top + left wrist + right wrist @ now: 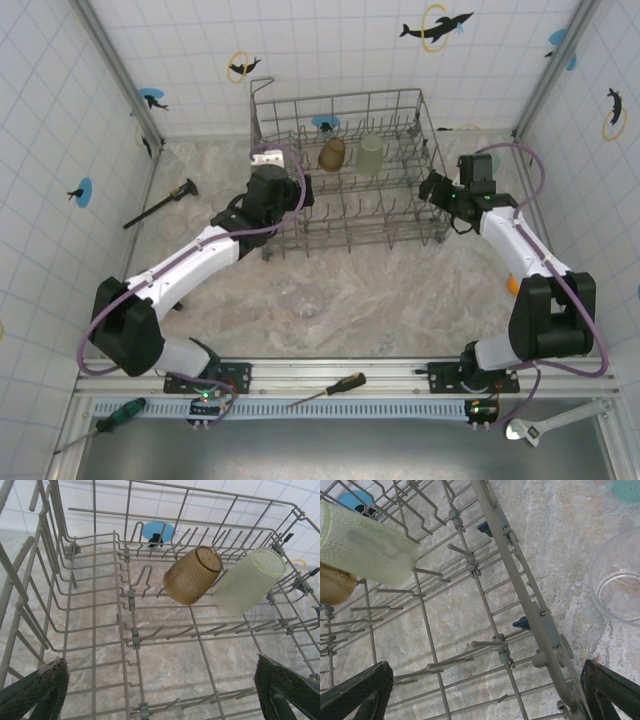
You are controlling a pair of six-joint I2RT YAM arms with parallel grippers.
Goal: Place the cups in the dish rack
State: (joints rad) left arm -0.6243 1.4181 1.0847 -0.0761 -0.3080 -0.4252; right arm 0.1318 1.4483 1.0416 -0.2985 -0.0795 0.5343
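Note:
The grey wire dish rack (pixel 345 228) stands at the back middle of the table. Inside it an amber cup (pixel 332 153) and a pale green cup (pixel 371 153) lie tilted on the tines, side by side. A clear cup (pixel 307 300) stands on the table in front of the rack. My left gripper (pixel 298 190) hangs open over the rack's left part, with nothing between its fingers; the amber cup (pixel 192 575) and green cup (pixel 247 580) lie ahead of it. My right gripper (pixel 436 190) is open above the rack's right wall (pixel 520 580). Another clear cup (pixel 620 580) and a light blue cup (pixel 627 489) stand outside that wall.
A black tool (pixel 160 203) lies at the left near the wall. An orange object (pixel 512 284) sits by the right arm. A screwdriver (pixel 328 389), a green-handled screwdriver (pixel 105 418) and a wrench (pixel 545 425) lie on the near rail. Tiled walls close in the table.

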